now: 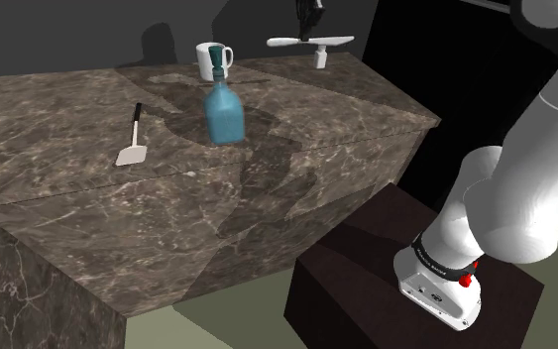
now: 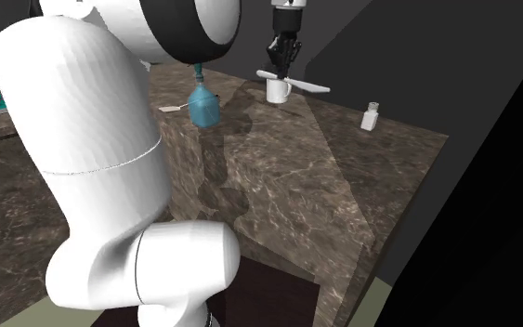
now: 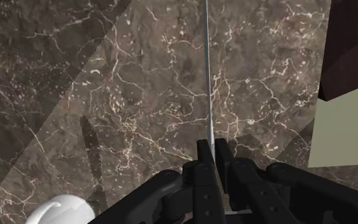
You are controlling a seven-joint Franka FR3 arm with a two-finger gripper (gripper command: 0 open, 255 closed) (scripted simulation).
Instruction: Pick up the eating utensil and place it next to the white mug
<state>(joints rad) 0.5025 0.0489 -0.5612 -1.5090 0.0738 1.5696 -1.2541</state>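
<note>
Clasping utensil (image 3: 207, 76) edge-on | end effector (image 1: 312, 28) cut off | mug (image 1: 209, 57) part-hidden by bottle (image 1: 224, 114)

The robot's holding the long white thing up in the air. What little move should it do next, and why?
Probably lower it straight down. The gripper is shut on the utensil above the counter, and in the wrist view the white mug sits close beside the gripper, with bare counter under the utensil.

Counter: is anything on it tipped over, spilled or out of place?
Nothing stands out. The white mug, blue bottle and small white bottle stand upright; the spatula lies flat. No spill shows.
</note>
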